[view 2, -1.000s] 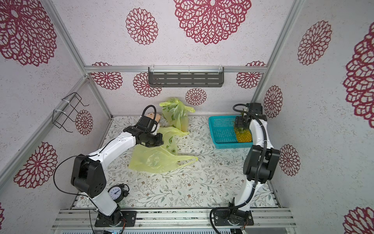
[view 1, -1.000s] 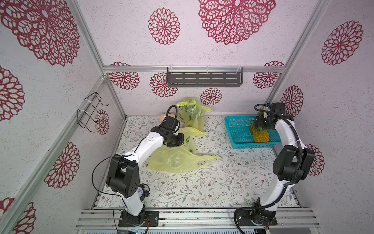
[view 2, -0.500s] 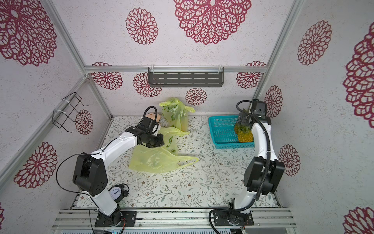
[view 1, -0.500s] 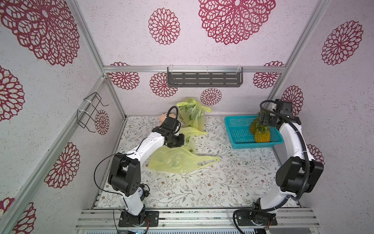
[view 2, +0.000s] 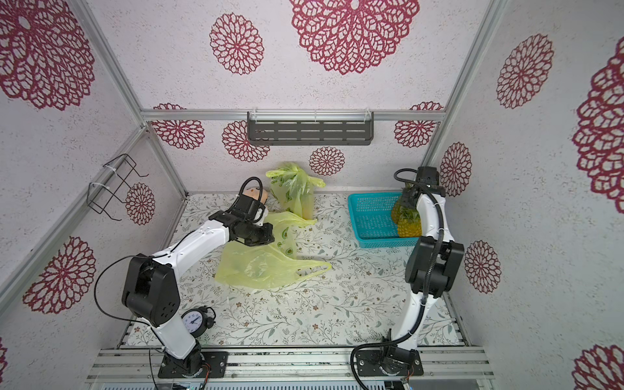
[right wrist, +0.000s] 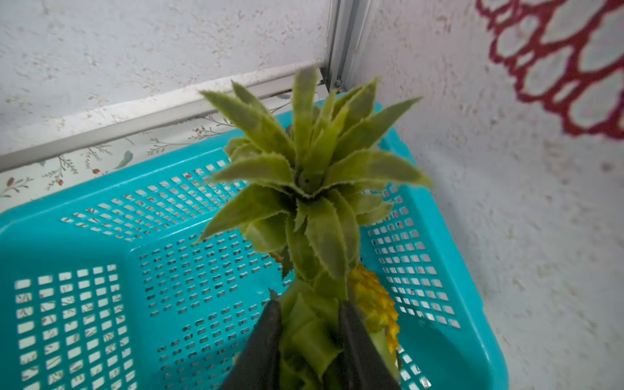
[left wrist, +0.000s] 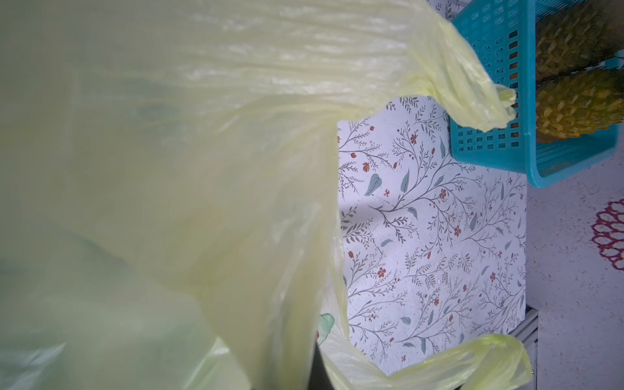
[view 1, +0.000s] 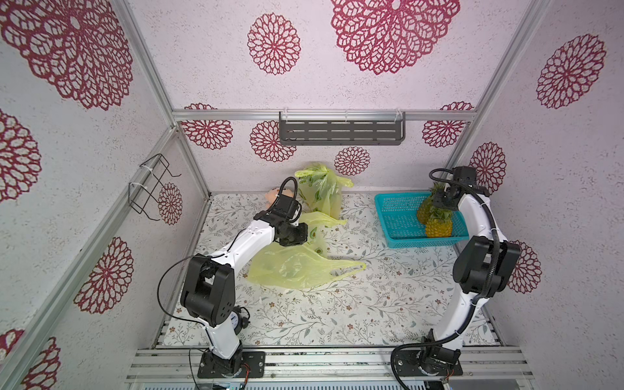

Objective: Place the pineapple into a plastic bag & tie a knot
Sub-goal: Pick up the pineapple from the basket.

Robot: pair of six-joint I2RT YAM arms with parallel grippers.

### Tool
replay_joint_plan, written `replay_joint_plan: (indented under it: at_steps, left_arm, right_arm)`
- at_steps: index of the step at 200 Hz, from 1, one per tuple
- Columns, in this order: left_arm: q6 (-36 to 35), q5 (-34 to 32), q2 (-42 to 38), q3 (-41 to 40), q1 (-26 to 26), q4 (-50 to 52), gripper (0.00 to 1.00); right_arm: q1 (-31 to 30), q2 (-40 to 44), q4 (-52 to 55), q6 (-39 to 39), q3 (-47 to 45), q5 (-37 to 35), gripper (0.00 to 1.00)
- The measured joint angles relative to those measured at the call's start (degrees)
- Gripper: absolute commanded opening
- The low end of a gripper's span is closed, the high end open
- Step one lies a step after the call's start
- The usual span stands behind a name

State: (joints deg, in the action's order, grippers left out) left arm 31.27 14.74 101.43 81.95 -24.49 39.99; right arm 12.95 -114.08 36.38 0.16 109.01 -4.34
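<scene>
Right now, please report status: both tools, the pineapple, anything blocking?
Left tool shut on yellow bag. Right tool shut on pineapple by its crown, inside teal basket. Not bagged yet; second pineapple lies close beside.

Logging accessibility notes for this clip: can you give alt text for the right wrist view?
Two dark fingers of the right gripper clamp a pineapple by its green leafy crown, above a teal perforated basket. The basket sits in a corner of white textured walls.
</scene>
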Motion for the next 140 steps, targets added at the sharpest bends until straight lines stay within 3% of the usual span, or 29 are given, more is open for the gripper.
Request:
replay_joint_plan:
  at_steps: [63,140]
  left_arm:
    - [-0.2,0.0,-0.8,-1.2,0.0,-0.2,0.0]
    - [0.0,1.2,-2.9,-3.2,0.0,-1.8,0.0]
  right_arm:
    - [-1.5,9.4,1.1,-0.3,-6.4,0.7,0.0]
    - [-3.3,37.4,-7.3,8.3,-18.9,17.1,0.0]
